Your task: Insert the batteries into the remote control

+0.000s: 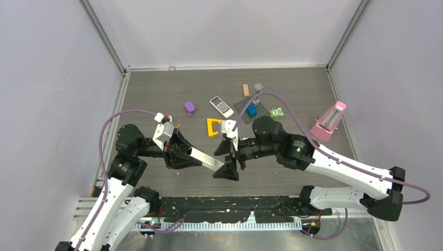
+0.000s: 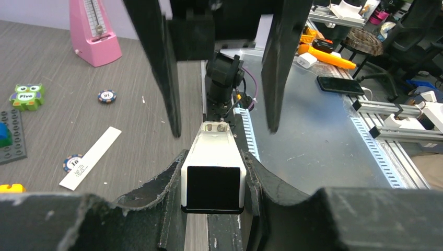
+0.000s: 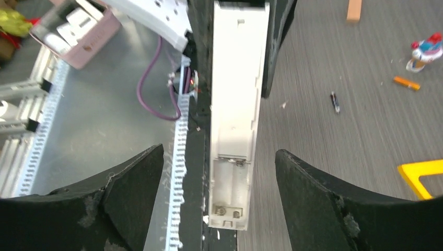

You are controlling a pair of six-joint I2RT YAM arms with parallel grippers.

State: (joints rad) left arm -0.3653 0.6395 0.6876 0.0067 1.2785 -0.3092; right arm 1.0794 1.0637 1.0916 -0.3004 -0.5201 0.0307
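Now holding remote point(image 2: 214, 157) in left gripper point(image 2: 214, 180), jaws pinched on its two long sides, over near edge of table point(image 1: 303, 89). Straddling its far end with right gripper point(image 3: 219, 157), jaws spread wide, clear of both sides. Battery bay point(image 3: 230, 191) open toward right wrist camera, contacts bare. One battery point(image 3: 335, 102) flat on table, near orange stick point(image 3: 406, 82), well apart from remote.
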